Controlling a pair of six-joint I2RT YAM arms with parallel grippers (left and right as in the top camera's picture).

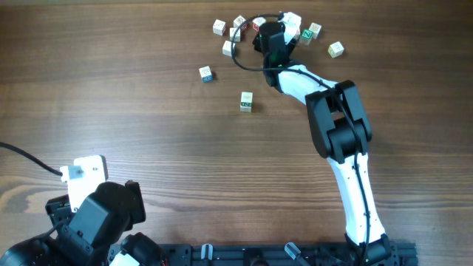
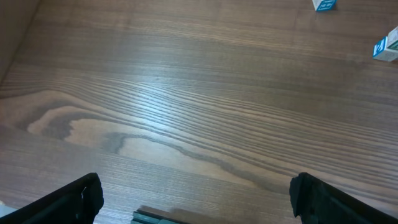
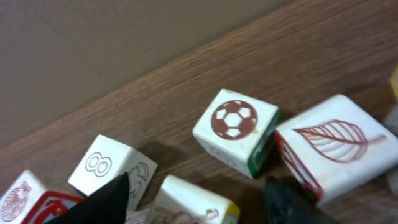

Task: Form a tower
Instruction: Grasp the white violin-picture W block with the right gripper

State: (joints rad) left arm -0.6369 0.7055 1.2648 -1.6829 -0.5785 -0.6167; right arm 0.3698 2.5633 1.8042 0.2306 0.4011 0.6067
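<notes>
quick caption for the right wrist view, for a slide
Right gripper with fingers either side of one wooden cube, with the football cube, leaf cube and figure-eight cube close by.

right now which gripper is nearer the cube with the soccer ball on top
Right. The right gripper is over the cluster, the soccer-ball cube just beyond its fingertips. The left gripper sits at the table's near-left corner, far away.

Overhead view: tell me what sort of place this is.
Probably a robotics lab workbench: a left arm and right arm mounted at a wood-grain table, with small printed cubes scattered about.
</notes>
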